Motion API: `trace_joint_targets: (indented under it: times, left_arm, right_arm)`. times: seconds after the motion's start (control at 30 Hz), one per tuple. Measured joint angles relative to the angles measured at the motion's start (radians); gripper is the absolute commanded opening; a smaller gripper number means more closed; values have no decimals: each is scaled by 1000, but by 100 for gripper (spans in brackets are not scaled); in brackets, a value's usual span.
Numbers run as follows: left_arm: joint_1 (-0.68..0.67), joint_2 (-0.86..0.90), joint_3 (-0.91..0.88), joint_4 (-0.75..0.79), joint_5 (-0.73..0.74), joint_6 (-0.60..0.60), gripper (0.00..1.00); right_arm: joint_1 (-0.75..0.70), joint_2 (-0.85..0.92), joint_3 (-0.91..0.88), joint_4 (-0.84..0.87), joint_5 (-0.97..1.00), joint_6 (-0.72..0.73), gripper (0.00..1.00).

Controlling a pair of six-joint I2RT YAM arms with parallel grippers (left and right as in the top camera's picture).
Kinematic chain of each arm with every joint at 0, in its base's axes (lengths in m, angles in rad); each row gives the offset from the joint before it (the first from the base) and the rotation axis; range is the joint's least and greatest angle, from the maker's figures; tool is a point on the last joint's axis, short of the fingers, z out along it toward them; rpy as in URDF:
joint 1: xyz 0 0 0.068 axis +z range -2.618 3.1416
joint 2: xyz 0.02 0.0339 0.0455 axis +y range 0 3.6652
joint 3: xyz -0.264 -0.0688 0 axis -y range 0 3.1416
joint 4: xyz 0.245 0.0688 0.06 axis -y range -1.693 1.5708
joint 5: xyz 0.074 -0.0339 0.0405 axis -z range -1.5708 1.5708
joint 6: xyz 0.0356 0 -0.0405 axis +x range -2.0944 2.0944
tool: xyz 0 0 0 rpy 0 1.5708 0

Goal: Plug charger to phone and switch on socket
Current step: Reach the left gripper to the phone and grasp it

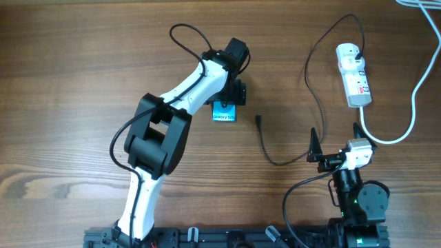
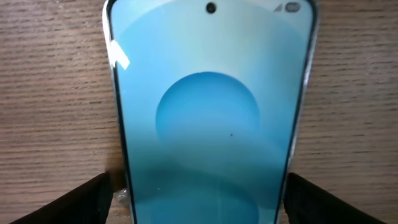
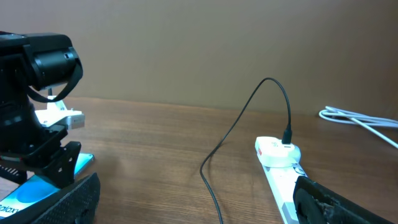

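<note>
Phone (image 1: 223, 115) lies flat on the table (image 1: 69, 69), centre-left, cyan screen up. Only its near short edge w/ small text shows from overhead; the rest is under the left gripper (image 1: 231, 96).

Left wrist cam: screen fills the view, and the bottom of the phone is cut off by the frame. Claw is spread, one finger (image 2: 87, 199) each side of the phone. A sliver of table shows btwn this finger and the phone edge. The other finger sits right at the edge; can't tell if it touches.

Charger (image 1: 307, 72): plug tip (image 1: 258, 120) lies loose on the wood just right of the phone, apart from it. The cable curls back, then runs up to the socket (image 1: 353, 76) at far right, where its other end is plugged in. Switch is too small to read. Thick white lead (image 1: 413, 103) loops off the top-right edge.

Left arm (image 1: 186, 89) reaches diagonally from the bottom-left base, wrist bent down over the phone. Right arm (image 1: 355, 182) is folded near its base, bottom right. Right gripper (image 1: 336, 142) points toward the socket w/ fingers wide apart, holding nothing; the cable passes close beside one finger.
</note>
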Motion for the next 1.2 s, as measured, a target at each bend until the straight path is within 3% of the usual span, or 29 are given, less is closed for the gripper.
trace_joint_targets:
  times: [0.13, 0.53, 1.2]
  left_arm:
    - [0, 6, 9, -20, -6, 0, 92]
    - [-26, 8, 11, -20, -9, 0, 74]
    - [-26, 9, 14, -31, -6, -1, 74]
  right_arm:
    - [0, 0, 0, 0, 0, 0, 100]
    - [0, 0, 0, 0, 0, 0, 100]
    - [0, 0, 0, 0, 0, 0, 100]
